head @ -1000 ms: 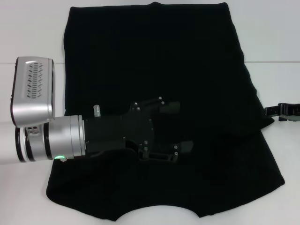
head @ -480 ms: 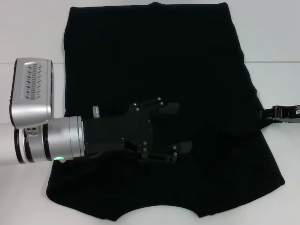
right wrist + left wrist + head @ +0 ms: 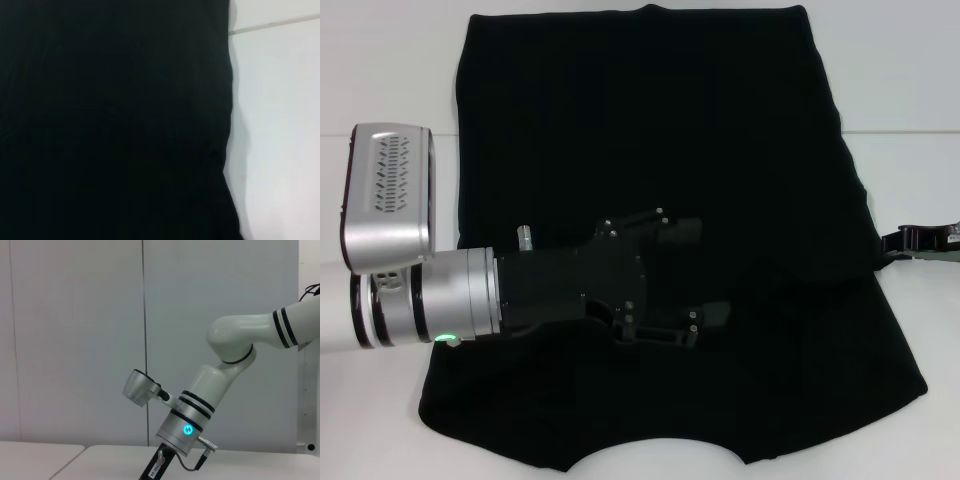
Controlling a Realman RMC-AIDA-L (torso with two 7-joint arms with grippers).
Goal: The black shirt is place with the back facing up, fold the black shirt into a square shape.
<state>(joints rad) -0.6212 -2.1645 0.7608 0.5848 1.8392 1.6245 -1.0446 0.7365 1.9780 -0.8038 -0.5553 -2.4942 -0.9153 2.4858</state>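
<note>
Shirt (image 3: 650, 130) lying flat, filling frame centre on white worktop (image 3: 920, 90); soft, limp fabric (best pinched at edges). Left tool (image 3: 695, 275) hovering lower centre, spread wide. Right tool (image 3: 920, 242) touching right edge, grip unclear.

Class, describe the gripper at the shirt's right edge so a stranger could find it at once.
Start at the large matte-black fabric shirt spread on the white table. At its right sleeve edge sits the right gripper, mostly cut off by the frame, unlike the left gripper hovering open over the shirt's middle.
</note>
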